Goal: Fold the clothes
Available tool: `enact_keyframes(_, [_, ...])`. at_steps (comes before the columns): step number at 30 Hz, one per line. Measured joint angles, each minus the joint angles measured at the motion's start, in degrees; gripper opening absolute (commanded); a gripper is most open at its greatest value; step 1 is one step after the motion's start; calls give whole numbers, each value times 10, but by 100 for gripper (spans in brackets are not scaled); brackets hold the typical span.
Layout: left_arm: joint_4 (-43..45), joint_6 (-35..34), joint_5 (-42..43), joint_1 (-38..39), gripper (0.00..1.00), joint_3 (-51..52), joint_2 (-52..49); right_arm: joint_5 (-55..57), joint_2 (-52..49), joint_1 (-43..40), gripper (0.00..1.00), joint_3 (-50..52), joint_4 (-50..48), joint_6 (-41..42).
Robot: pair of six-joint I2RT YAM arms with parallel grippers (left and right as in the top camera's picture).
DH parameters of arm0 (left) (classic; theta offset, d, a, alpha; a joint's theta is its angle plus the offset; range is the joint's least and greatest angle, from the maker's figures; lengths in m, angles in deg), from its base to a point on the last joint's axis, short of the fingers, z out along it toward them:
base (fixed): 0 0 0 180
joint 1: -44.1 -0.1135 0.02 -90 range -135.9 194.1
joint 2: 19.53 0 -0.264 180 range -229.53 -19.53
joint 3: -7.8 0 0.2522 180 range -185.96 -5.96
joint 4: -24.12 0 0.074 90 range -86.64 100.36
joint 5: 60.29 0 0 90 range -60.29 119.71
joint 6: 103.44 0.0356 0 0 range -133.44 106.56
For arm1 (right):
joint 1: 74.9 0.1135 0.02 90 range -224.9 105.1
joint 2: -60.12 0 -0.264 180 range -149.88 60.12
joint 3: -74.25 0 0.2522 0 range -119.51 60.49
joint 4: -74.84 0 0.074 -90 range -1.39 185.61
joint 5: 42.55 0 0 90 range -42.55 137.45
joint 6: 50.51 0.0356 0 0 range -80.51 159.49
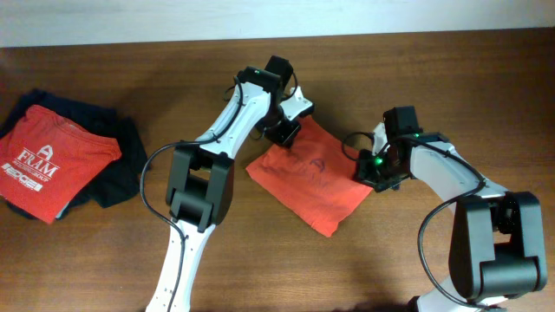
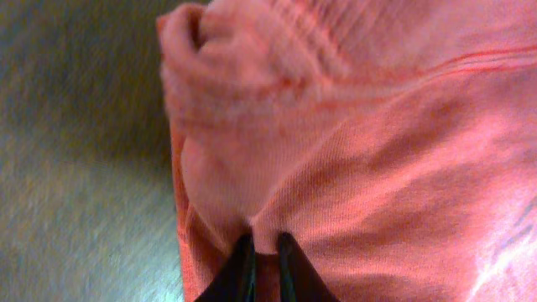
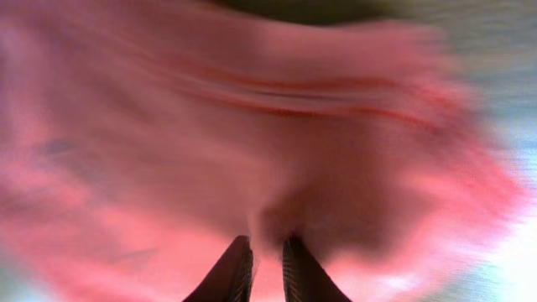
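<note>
**Desk:** What sits nearest the arm bases?

**Field:** Bare brown worktop. It is open along the near strip between the two arms and out past the left arm.

**Desk:** And the garment?

**Field:** The orange-red T-shirt lies mid-worktop as a tilted, roughly four-sided packet. One corner points toward the near edge, and the lower edges lie flat on the wood. A faint emblem shows on its upper face.

**Desk:** The end effectors?

**Field:** The left end effector is at the shirt's far corner. In its wrist view the left fingers stand narrow, pinching a bunched fold of cloth, with wood showing past the shirt's left edge. The right end effector is at the shirt's right corner. Its wrist view is blurred, but the right fingers sit close together with pink cloth visible beyond the gap.

**Desk:** Room beyond?

**Field:** A band of bare wood runs behind the shirt to the far edge. At far left, well apart from the T-shirt, a folded red shirt with a white FRAM logo rests on a dark garment.
</note>
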Motion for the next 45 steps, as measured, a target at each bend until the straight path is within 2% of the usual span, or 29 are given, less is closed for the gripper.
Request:
enact_keyframes(4, [-38, -34, -38, -10, 6, 11, 9, 97, 0, -10, 19, 0, 19, 17])
enact_keyframes(8, [-101, -70, -62, -34, 6, 14, 9, 123, 0, -40, 19, 1, 19, 16])
enact_keyframes(9, [-142, -89, -76, -46, 6, 22, 9, 115, 0, -54, 19, 1, 20, 3])
enact_keyframes(13, [-207, -130, -93, -57, 7, 27, 8, 10, 0, -87, 25, 1, 21, -63])
enact_keyframes(18, [-203, -150, -96, -51, 8, 27, 11, -264, 0, -96, 29, 1, 20, -201])
enact_keyframes(21, [-175, -152, -97, -53, 21, 24, 31, -373, 0, -86, 29, 1, 21, -235])
enact_keyframes(25, [-148, -141, -72, -55, 25, 17, 93, -417, 0, -49, 29, 1, 23, -244])
enact_keyframes(30, [-150, -131, 3, -54, 26, 13, 134, -351, 0, 23, 29, 1, 44, -222])
enact_keyframes(33, [-137, -125, 31, -50, 23, 57, 134, -299, -1, 68, 27, 1, 60, -211])
enact_keyframes(35, [-113, -122, 42, -46, 18, 111, 134, -213, -1, 97, 24, 1, 90, -178])
enact_keyframes(41, [-44, -120, 52, -28, 15, 246, 132, -76, -1, 101, 24, 2, 117, -132])
enact_keyframes(45, [-40, -120, 55, -31, 15, 266, 132, 34, -1, 101, 24, 2, 150, -80])
